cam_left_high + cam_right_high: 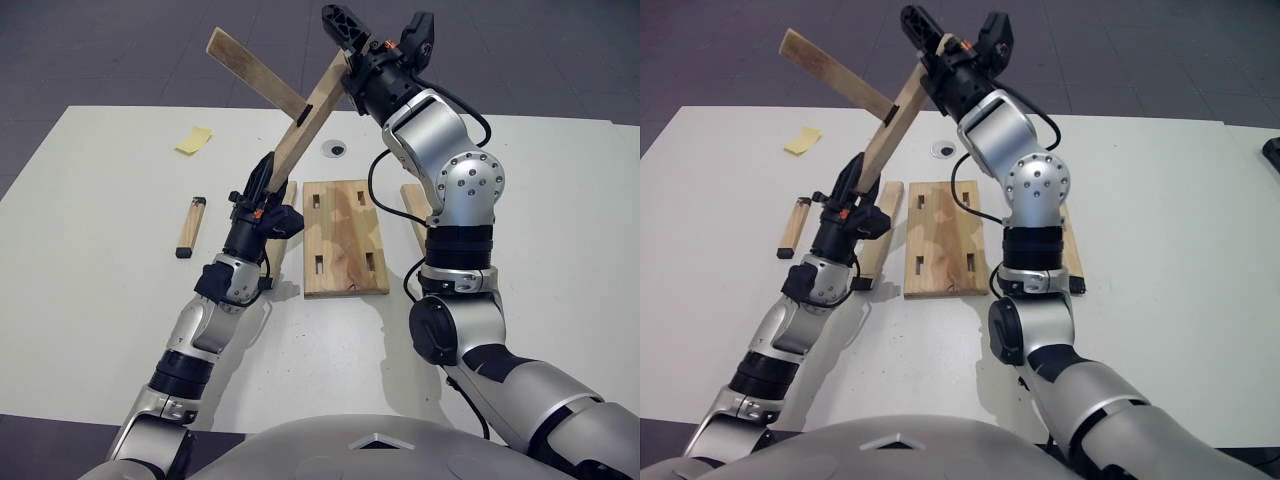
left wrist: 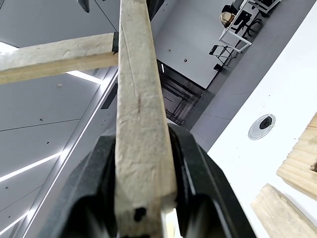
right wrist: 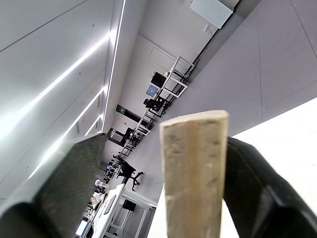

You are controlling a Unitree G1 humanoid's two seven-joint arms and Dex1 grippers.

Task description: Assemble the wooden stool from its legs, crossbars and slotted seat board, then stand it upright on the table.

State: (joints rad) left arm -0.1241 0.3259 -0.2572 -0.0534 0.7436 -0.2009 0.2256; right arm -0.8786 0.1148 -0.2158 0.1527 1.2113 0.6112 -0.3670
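From the head, the left gripper [image 1: 266,178] is clenched on the lower end of a wooden leg [image 1: 318,105], which slants up and away over the white table [image 1: 100,200]. A crossbar [image 1: 255,72] is joined to that leg partway up and sticks out toward the robot's left, clear of the table. The right gripper [image 1: 383,38] is up at the leg's top end with its fingers spread wide on either side of it. Flat on the table below lies the slotted seat board [image 1: 345,235]. A second leg [image 1: 885,220] lies just beside it on the left, and another wooden piece [image 1: 412,203] lies on its right, partly behind the right arm. Further left a short bar [image 1: 190,225] lies alone, with a yellow sticky note [image 1: 194,139] beyond it and a round cable hole [image 1: 335,149] behind the board. At the left wrist, the leg runs straight out between the two black fingers [image 2: 193,163], pressed tight on both sides, and the crossbar meets it higher up. At the right wrist, the leg's cut end [image 3: 195,168] stands between the dark fingers [image 3: 64,188]: a plain gap shows on one side and the other finger sits close alongside, so this pincer is released
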